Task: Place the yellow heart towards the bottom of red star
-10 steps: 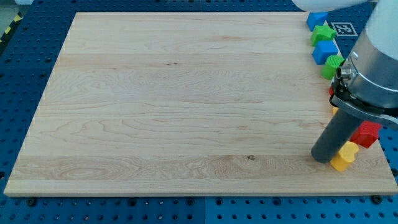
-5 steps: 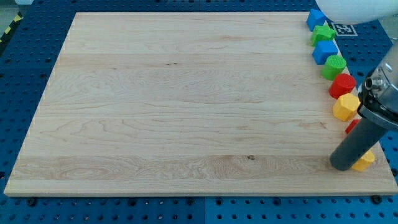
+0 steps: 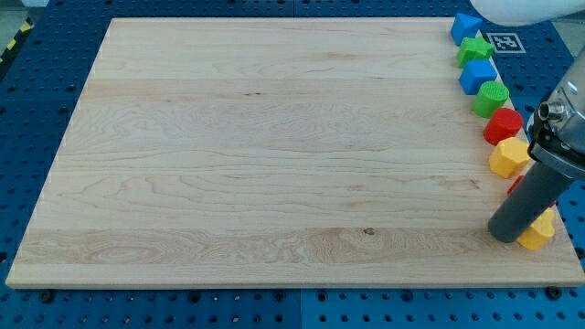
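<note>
The yellow heart [image 3: 538, 230] lies near the board's bottom right corner, partly hidden behind my rod. My tip [image 3: 504, 235] rests on the board touching the heart's left side. The red star [image 3: 515, 185] is almost wholly hidden behind the rod; only a small red sliver shows just above the heart.
A column of blocks runs down the board's right edge: a blue block [image 3: 466, 26], a green star [image 3: 474, 48], a blue block [image 3: 477, 75], a green block [image 3: 491, 96], a red block [image 3: 504, 125] and a yellow hexagon [image 3: 508, 157]. The board's right edge [image 3: 571, 247] is close to the heart.
My tip and the yellow heart have slid right towards the board's right edge. The rod now covers the red star, and the red block and yellow hexagon have come into sight.
</note>
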You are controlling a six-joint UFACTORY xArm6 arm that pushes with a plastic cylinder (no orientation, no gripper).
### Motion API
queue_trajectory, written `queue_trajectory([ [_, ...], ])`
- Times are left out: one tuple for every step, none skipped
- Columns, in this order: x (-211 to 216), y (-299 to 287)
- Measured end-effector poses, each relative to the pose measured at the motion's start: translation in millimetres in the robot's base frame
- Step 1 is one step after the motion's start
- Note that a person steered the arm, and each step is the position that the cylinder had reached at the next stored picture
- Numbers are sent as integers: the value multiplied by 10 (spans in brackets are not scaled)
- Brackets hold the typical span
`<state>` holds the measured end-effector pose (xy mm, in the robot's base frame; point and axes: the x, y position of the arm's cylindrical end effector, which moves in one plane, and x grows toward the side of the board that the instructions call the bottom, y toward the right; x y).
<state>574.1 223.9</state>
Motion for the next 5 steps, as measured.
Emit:
queue_trajectory([
  [0, 33],
  [0, 34],
  [0, 34],
  [130, 33],
  [435, 33],
])
